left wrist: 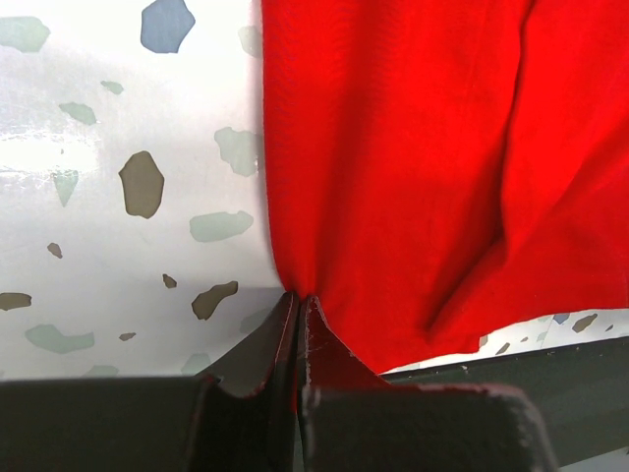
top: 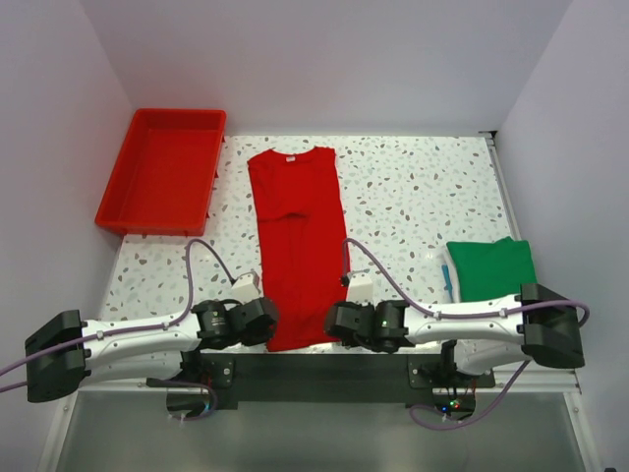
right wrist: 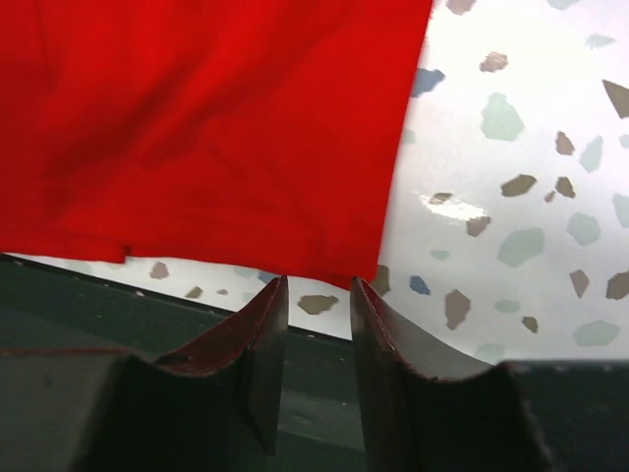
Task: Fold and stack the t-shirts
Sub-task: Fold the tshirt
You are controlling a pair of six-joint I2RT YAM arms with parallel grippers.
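A bright red t-shirt [top: 295,226] lies flat as a long strip down the middle of the speckled table, collar at the far end. My left gripper [top: 267,320] is at the shirt's near left corner. In the left wrist view, that gripper [left wrist: 298,295] is shut on the edge of the red cloth [left wrist: 413,147]. My right gripper [top: 332,320] is at the near right corner. Seen from the right wrist, it [right wrist: 319,283] stands open just short of the hem [right wrist: 197,118], with nothing between its fingers. A folded green t-shirt [top: 491,267] rests at the right.
An empty red plastic tray [top: 162,172] sits at the far left, partly off the table's corner. A thin blue strip [top: 447,280] shows beside the green shirt. The dark mounting rail [top: 314,374] runs along the near table edge under the shirt's hem.
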